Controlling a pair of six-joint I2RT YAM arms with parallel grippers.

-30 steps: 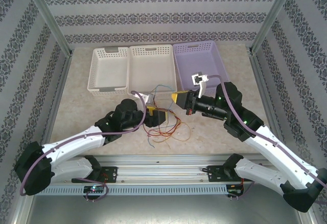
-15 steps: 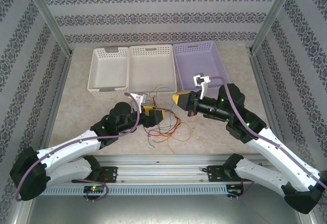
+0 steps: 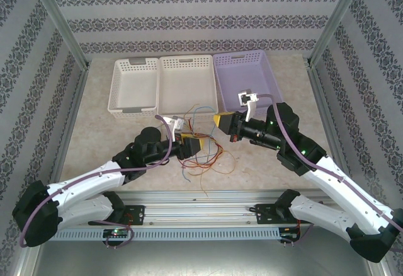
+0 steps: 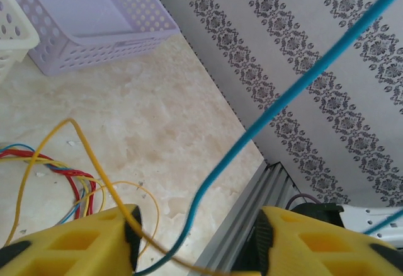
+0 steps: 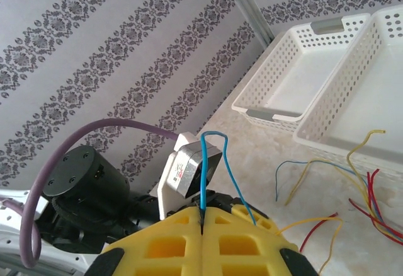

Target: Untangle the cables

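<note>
White plastic makes up the first two of three baskets that stand in a row at the far side of the counter [image 3: 101, 137]. The left basket [image 3: 134, 90] has grey handles, the middle basket [image 3: 187, 84] is plain, and the lilac basket [image 3: 242, 74] ends the row on the right.

The left gripper [image 3: 192, 143] is held well above the counter in front of the middle basket, at the left edge of the cables [image 3: 208, 157]. In the left wrist view its yellow fingers [image 4: 69, 247] stand well apart, so the jaws are released. A taut blue strand [image 4: 283, 99] and a yellow strand [image 4: 94, 162] pass through the gap unclamped.

The cables, red, yellow-orange and blue, lie in a loose tangle on the counter between the two grippers. A few ends reach toward the front wall of the middle basket.

The right gripper [image 3: 218, 122] points left, just in front of the near left corner of the lilac basket. In the right wrist view its jaws are clenched on the blue cable [image 5: 203, 181]. This cable rises from the seam between the fingers, bends over at the top and drops back to the right. Behind it, a small grey module [image 5: 189, 169] on the left wrist carries a label, but the print is too blurred to read. A thick lilac arm cable [image 5: 94, 131] runs to that module.
</note>
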